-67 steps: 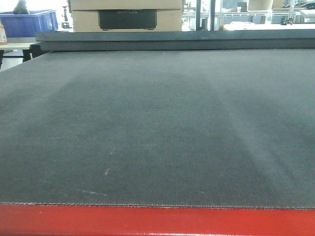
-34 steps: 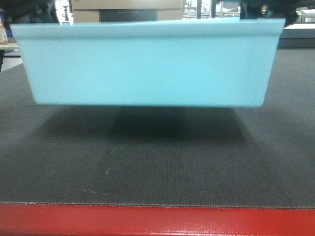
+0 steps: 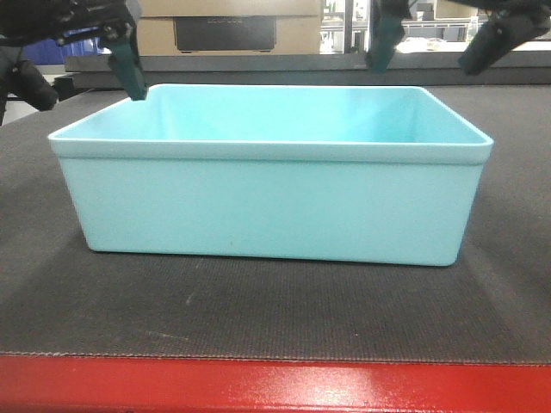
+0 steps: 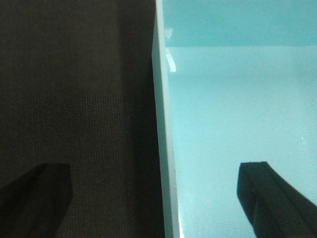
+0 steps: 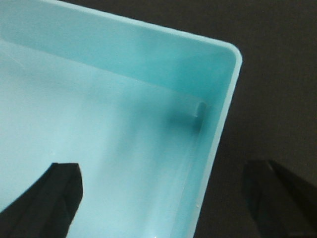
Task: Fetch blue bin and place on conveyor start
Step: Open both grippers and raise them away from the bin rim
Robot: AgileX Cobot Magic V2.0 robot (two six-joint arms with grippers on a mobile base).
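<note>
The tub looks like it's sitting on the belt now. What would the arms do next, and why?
Probably lift both arms straight up and away. The blue bin rests flat on the conveyor start, and both the left gripper and right gripper are open, each already raised above a side wall. Rising straight should keep the fingers from nudging the rim.

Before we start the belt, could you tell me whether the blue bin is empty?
Empty: the blue bin shows only bare turquoise floor in both wrist views.
</note>
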